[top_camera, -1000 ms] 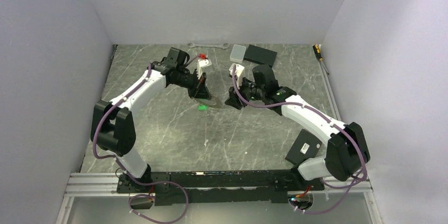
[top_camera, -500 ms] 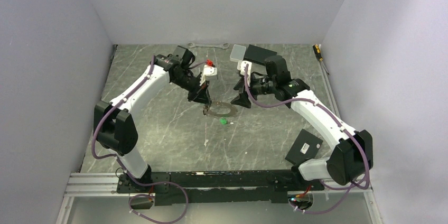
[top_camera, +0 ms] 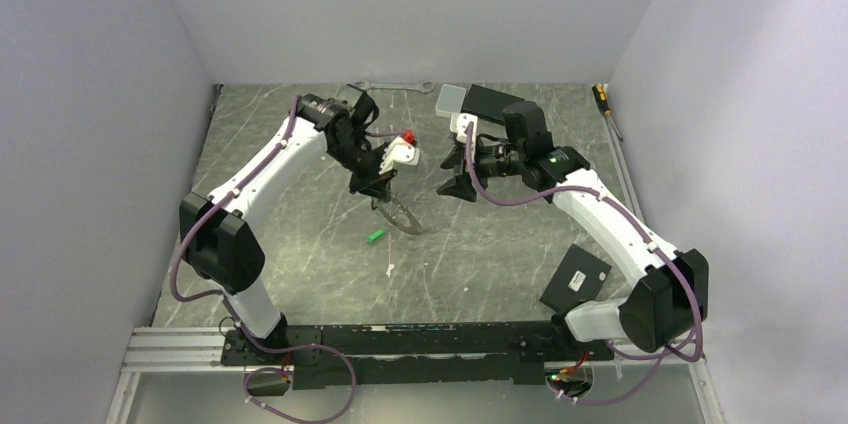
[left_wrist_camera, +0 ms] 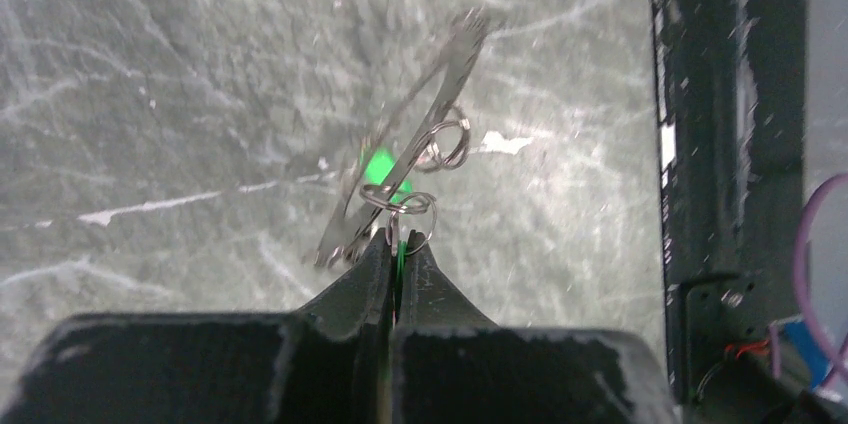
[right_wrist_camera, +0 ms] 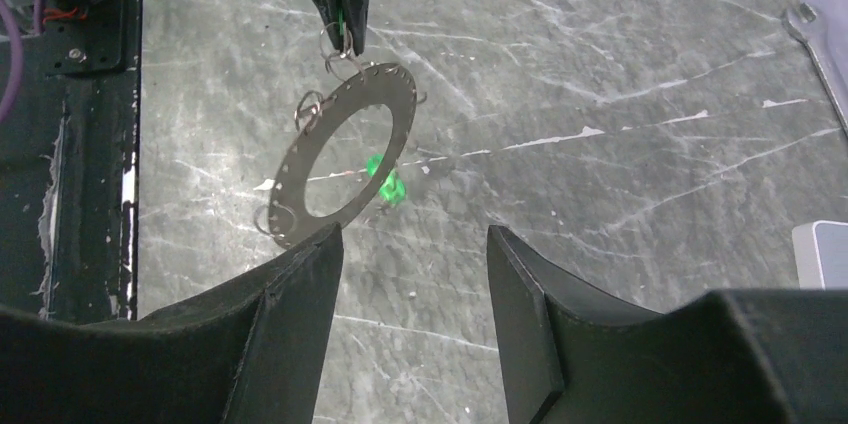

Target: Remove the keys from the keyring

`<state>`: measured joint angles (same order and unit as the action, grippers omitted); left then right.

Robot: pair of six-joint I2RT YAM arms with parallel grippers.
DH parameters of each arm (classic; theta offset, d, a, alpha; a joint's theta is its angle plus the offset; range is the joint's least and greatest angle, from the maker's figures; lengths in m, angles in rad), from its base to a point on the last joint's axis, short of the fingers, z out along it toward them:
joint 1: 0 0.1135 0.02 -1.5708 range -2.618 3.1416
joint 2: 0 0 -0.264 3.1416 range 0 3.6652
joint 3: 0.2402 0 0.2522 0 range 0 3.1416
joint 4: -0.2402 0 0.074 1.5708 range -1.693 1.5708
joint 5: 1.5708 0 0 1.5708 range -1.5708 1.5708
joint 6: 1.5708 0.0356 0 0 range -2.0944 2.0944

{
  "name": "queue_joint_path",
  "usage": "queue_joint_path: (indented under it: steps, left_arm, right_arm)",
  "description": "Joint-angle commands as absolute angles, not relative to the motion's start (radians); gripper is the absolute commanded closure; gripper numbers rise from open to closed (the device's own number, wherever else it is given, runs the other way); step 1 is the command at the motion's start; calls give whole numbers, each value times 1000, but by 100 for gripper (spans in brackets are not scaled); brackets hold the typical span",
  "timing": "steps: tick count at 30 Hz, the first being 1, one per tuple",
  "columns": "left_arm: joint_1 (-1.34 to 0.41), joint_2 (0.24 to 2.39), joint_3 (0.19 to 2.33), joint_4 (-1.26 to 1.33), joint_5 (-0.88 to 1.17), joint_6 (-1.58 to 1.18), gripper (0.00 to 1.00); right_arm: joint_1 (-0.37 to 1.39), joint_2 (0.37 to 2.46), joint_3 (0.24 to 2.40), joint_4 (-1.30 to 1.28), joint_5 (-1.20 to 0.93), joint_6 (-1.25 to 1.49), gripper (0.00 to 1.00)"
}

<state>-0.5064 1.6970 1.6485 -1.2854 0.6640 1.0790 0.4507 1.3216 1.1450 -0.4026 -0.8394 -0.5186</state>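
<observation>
The keyring is a flat grey metal ring (right_wrist_camera: 345,154) with holes round its rim and small wire rings in them. It hangs tilted from my left gripper (left_wrist_camera: 400,239), which is shut on a green key; only a thin green edge shows between the jaws. In the top view the keyring (top_camera: 400,216) hangs below the left gripper (top_camera: 383,184). A second green key (top_camera: 376,236) hangs from the ring; it also shows in the right wrist view (right_wrist_camera: 385,184). My right gripper (right_wrist_camera: 415,234) is open and empty, right of the ring (top_camera: 452,179). The black key is not visible.
A silver wrench (top_camera: 395,86) lies at the back wall. A grey box (top_camera: 452,99) and a black box (top_camera: 495,102) sit behind the right gripper. A screwdriver (top_camera: 603,99) is at the far right, a black pad (top_camera: 577,279) by the right arm's base.
The ring hung from the left gripper and reached close to the right one; now it hangs tilted, clear of the right gripper. The hanging green key has now swung further left.
</observation>
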Motion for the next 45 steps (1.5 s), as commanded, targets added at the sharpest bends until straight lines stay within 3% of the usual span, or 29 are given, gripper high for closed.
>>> queue_joint_path:
  steps: [1, 6, 15, 23, 45]
  left_arm:
    - [-533, 1601, 1670, -1294, 516, 1198, 100]
    - [-590, 1518, 1593, -1166, 369, 1326, 100]
    - [-672, 1428, 1512, -984, 302, 1475, 100]
    - [-711, 1434, 1514, -978, 295, 1476, 100]
    - [-754, 1454, 1538, -947, 336, 1470, 100]
  right_arm:
    - [439, 1274, 1087, -257, -838, -430, 43]
    - [437, 1271, 1023, -154, -860, -367, 46]
    - [439, 1317, 998, 35, -977, -253, 50]
    - [473, 1313, 1023, -38, -1044, -303, 55]
    - [557, 1354, 1086, -128, -928, -403, 63]
